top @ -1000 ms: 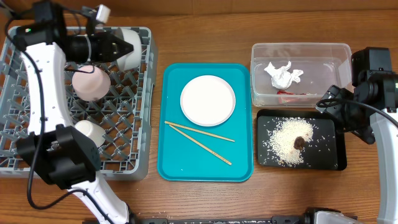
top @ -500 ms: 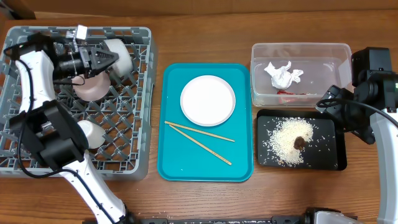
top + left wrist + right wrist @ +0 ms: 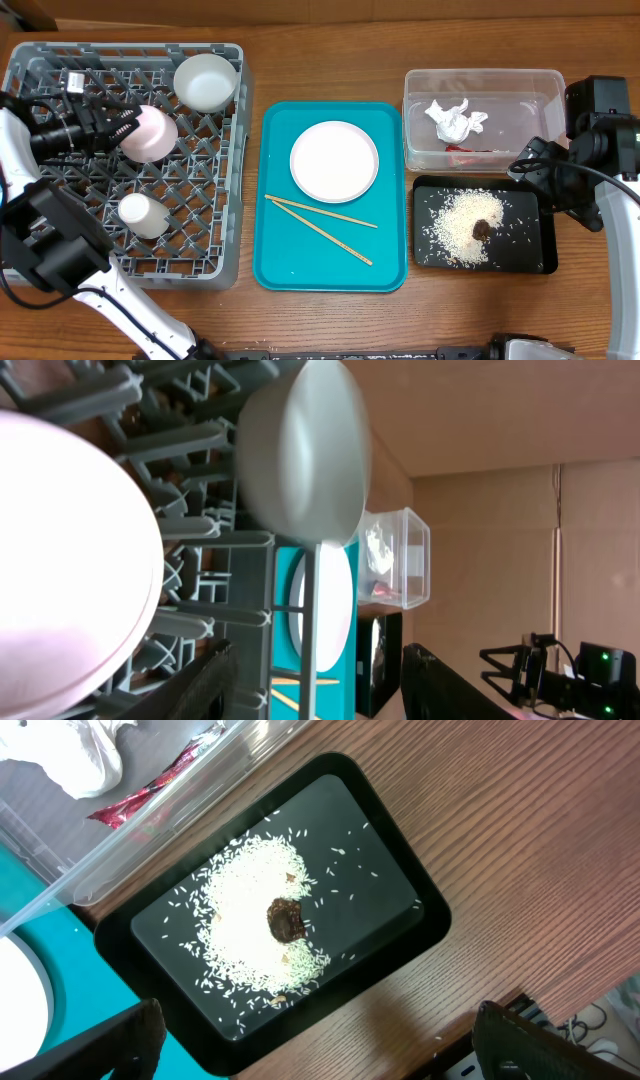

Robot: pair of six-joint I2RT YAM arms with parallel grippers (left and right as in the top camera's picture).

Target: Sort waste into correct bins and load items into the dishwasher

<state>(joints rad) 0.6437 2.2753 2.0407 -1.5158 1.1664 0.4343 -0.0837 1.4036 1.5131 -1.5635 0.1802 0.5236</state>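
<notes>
Though pink bowl [image 3: 150,133], grey bowl [image 3: 205,82] and cup [image 3: 140,213] sit in rack [image 3: 200,180], plate [image 3: 334,160] and chopsticks [image 3: 320,212] lie on tray [image 3: 300,260], rack's 3 o'clock, unloaded. Waste [image 3: 458,120] partly binned. Left fingers [image 3: 205,685], right fingers [image 3: 125,1042]: open, empty.

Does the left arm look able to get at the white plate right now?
Probably yes: the left gripper is open and empty, the white plate lies uncovered, and only the dish rack wall stands between.

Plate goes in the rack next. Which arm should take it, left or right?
Left, probably. The left gripper is open over the dish rack beside the pink bowl, and the teal tray holding the white plate adjoins that rack. The right gripper sits out by the black tray, far from the rack.
</notes>
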